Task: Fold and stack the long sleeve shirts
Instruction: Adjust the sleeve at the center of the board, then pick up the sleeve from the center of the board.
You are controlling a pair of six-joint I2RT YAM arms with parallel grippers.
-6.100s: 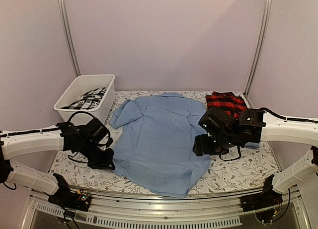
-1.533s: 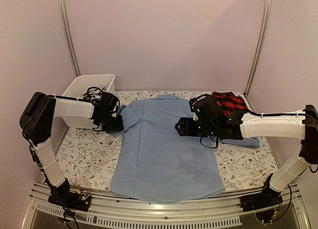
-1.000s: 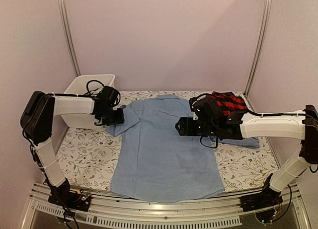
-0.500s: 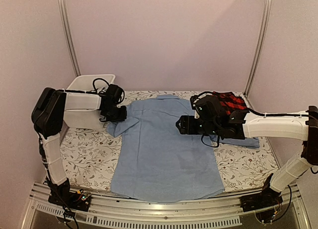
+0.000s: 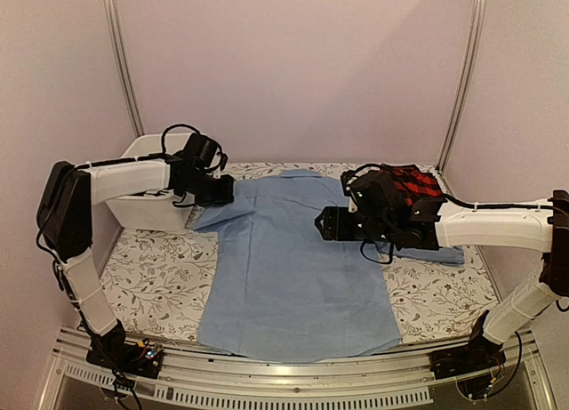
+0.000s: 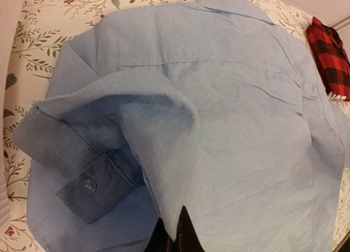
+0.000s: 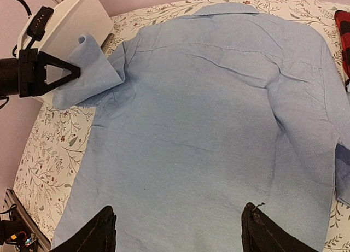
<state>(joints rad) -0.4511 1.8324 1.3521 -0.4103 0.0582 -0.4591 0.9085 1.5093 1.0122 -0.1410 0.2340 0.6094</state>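
Blue shirt flat on tabletop, back up, collar at the far edge, hem near; long axis runs near-far. Left tool clamped shut on its left sleeve, which is lifted beside white bin. Right tool hovers over the shirt's middle, jaws wide. Folded plaid shirt sits far right. Only the left wrist view shows the buttoned cuff.

light: soft, even | shadows: faint | wrist views: bowed at edges, slightly soft
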